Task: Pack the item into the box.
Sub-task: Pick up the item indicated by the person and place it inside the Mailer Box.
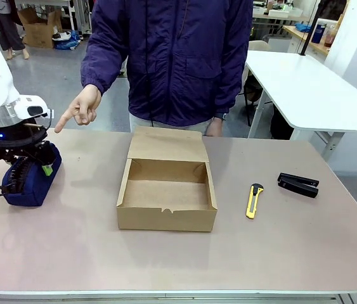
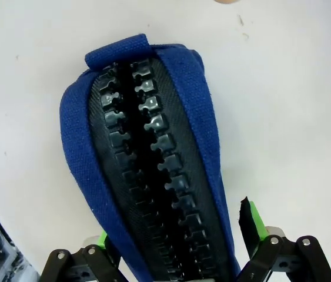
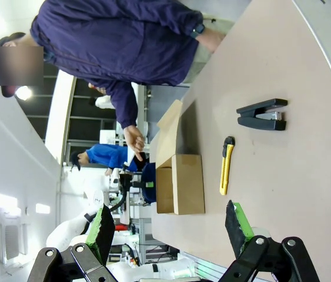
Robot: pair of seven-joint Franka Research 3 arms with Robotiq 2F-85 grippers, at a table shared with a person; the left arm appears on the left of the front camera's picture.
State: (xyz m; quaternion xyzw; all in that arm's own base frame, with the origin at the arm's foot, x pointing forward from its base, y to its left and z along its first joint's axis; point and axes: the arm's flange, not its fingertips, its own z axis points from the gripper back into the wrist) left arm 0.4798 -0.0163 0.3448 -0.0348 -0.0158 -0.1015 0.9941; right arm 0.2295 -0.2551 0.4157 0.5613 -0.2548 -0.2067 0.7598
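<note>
1. The left gripper (image 2: 177,235) has its jaws spread wide, one on each side of the dark navy-blue soft fabric pouch (image 2: 147,158). One green pad (image 2: 253,218) stands just beside the fabric. The other is partly hidden behind the pouch's bulge, so I cannot tell whether it touches.
2. In the left wrist view, the pouch's chunky black zipper (image 2: 144,176) faces up and runs lengthwise away from the fingers to a blue fabric tab at the far end.
3. In the front view, the left gripper (image 1: 35,166) sits low over the pouch (image 1: 29,183), which rests on the beige table (image 1: 292,253) at the robot's far left, well apart from the box.
4. The right gripper (image 3: 170,226) also has its jaws wide apart, with nothing between its green pads (image 3: 236,218), and it hangs above the table.
5. The shallow brown cardboard box (image 1: 165,218) sits mid-table with its hinged flap lid folded back toward the person and its inside bare.
6. A yellow utility knife (image 1: 253,201) lies to the robot's right of the box, and a black stapler (image 1: 298,184) lies beyond the knife.
7. A person in a dark blue jacket stands at the far side of the table. One hand (image 1: 80,113) points a finger down toward the pouch.
</note>
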